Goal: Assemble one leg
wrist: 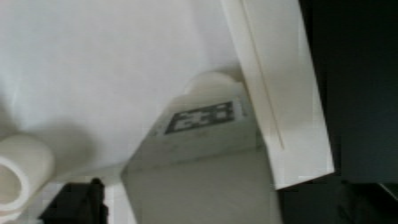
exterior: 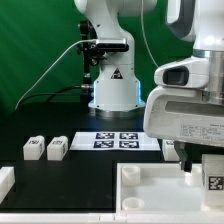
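Observation:
My gripper (exterior: 207, 170) hangs at the exterior view's right, over the right end of the large white tray-shaped part (exterior: 150, 187). It is open around a leg (exterior: 213, 184), a small white post with a black-and-white tag that stands upright at the tray's corner. In the wrist view the leg (wrist: 199, 150) runs from between my dark fingers (wrist: 80, 202) toward the tray's floor, beside the tray's raised rim (wrist: 281, 100). My gripper (wrist: 196, 208) shows only at the frame's edge. Two more legs (exterior: 33, 148) (exterior: 57, 148) lie on the black table at the exterior view's left.
The marker board (exterior: 118, 140) lies on the table before the robot's base (exterior: 112, 85). Another white part (exterior: 5, 182) sits at the exterior view's lower left edge. A rounded white boss (wrist: 18, 165) rises from the tray in the wrist view.

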